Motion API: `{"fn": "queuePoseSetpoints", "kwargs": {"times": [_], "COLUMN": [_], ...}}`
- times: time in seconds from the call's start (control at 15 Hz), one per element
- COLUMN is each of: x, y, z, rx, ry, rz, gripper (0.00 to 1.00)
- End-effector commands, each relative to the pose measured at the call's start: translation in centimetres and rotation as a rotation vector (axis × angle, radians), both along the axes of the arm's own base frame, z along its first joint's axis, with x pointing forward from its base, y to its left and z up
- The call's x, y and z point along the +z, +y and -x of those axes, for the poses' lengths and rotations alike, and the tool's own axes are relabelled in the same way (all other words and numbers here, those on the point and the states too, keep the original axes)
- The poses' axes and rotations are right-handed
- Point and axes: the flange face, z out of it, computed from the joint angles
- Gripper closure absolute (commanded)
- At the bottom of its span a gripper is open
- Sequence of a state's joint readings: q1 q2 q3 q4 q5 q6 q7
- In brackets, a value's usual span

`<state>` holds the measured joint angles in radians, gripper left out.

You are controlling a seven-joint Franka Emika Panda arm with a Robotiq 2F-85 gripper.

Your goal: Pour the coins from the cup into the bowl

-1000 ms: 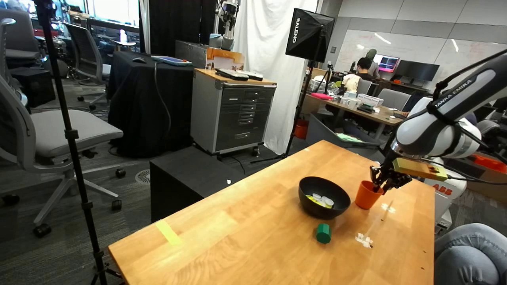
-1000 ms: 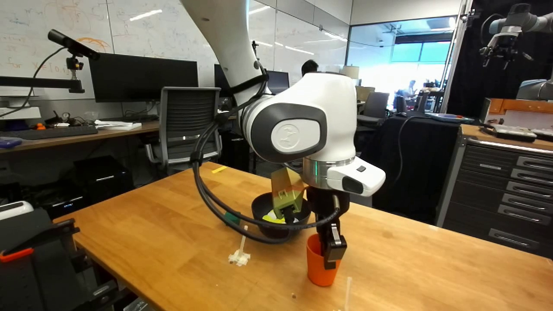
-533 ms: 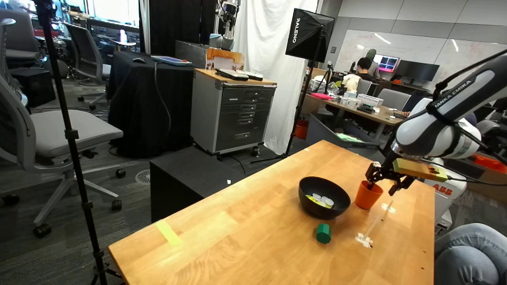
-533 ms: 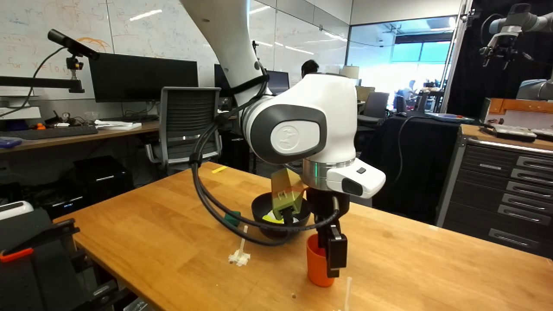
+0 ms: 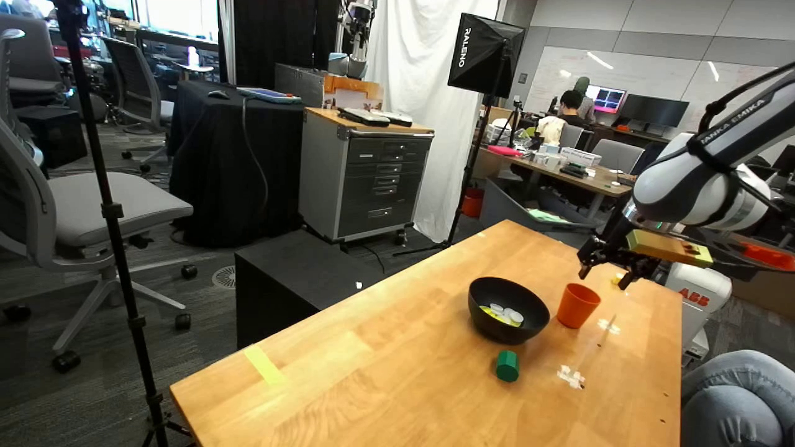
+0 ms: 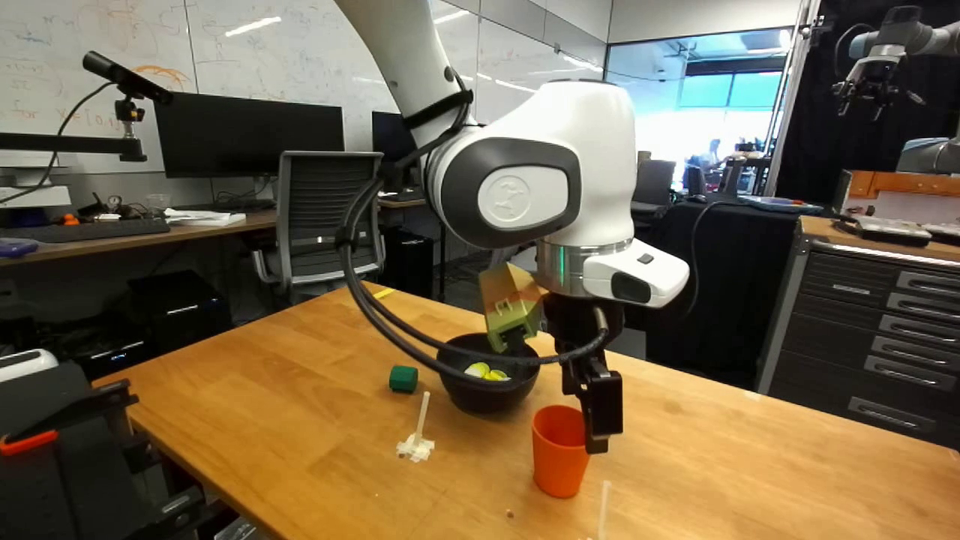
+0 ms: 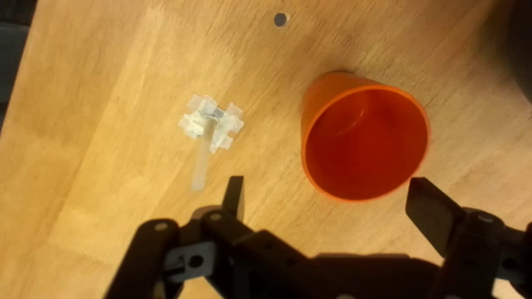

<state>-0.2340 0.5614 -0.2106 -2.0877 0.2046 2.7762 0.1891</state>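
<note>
Where the black two-finger mechanical hand (image 7: 326,189) hangs over the work, its jaws stand wide apart w/ nothing held btwn them. Just below & offset, the orange tapered cup (image 6: 556,459), prob. plastic, stands upright on the pale wooden tabletop (image 5: 372,366); in the wrist view nothing shows inside. Next outward, nr. the cup but apart, sits the round black bowl (image 5: 526,302), matl. unclear. Flat round white & yellow coins (image 5: 509,314), prob. plastic, lie in it. Judged status: pour complete; withdrawal prob. the only op. left.

CAUTION 1: if the hand shifts sideways w/o rising first, a fingertip (image 7: 434,218) could hook the cup rim; since the cup looks unloaded, it would prob. topple easily, poss. against the bowl. Exact clearance can't be read. CAUTION 2: if the white & grey robot arm (image 6: 517,199) swings low over the bowl, the drooping black cable loop (image 6: 348,238) could drag it & scatter the coins.

Surroundings: a thin whitish rod (image 7: 203,155) w/ masking tape (image 7: 226,126) at its base stands nr. the cup, likely nearest obstacle to the hand; a similar rod (image 6: 422,420) stands farther off. Green faceted block (image 5: 507,366) rests nr. the bowl, apart. Olive box-shaped wrist unit (image 6: 511,304) partly blocks sight of the bowl in an exterior view. Person's denim-clad knee (image 5: 736,397) is just beside the tabletop edge: keep swing clear.
</note>
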Motion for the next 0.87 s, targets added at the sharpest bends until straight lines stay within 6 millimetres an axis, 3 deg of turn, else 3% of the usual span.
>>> {"fn": "queuePoseSetpoints", "kwargs": {"times": [0.0,0.27,0.47,0.53,0.6,0.8], "x": [4.0,7.1,8.3,8.3,7.2,7.2], "y": [0.7,0.7,0.5,0.5,0.4,0.5], "z": [2.1,4.0,5.3,5.5,4.5,4.7], "rx": [0.148,0.339,0.461,0.479,0.418,0.422], "ry": [0.058,0.17,0.283,0.341,0.279,0.291], "rz": [-0.06,-0.111,-0.149,-0.165,-0.146,-0.152], "gripper": [0.0,0.0,0.0,0.0,0.0,0.0]}}
